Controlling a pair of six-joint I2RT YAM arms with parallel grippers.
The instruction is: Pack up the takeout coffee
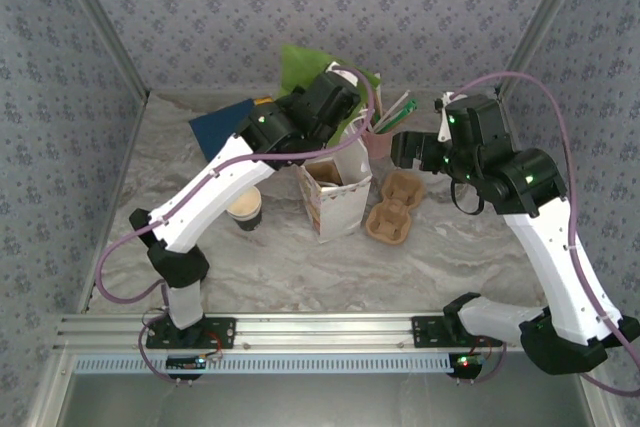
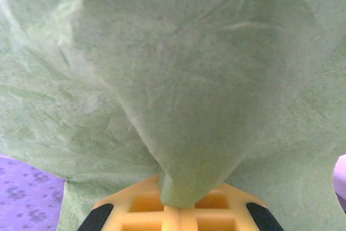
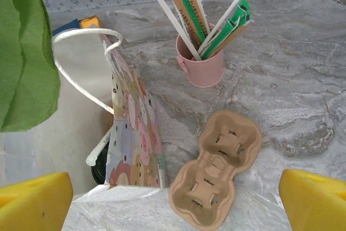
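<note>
The coffee (image 3: 99, 170) may be the dark round thing low inside the bag (image 3: 135, 128), but too little of it shows to tell. The bag stands open on the counter (image 3: 292, 96), with a cardboard cup carrier (image 3: 216, 171) just beside it and a pink pail (image 3: 200, 63) of stirrers behind. A lidless cup (image 1: 245, 210) stands on the bag's other side. The left gripper (image 2: 172, 209) pinches green paper (image 2: 178, 79) up by the bag. The right gripper (image 3: 174, 201) hangs spread wide over the carrier.
</note>
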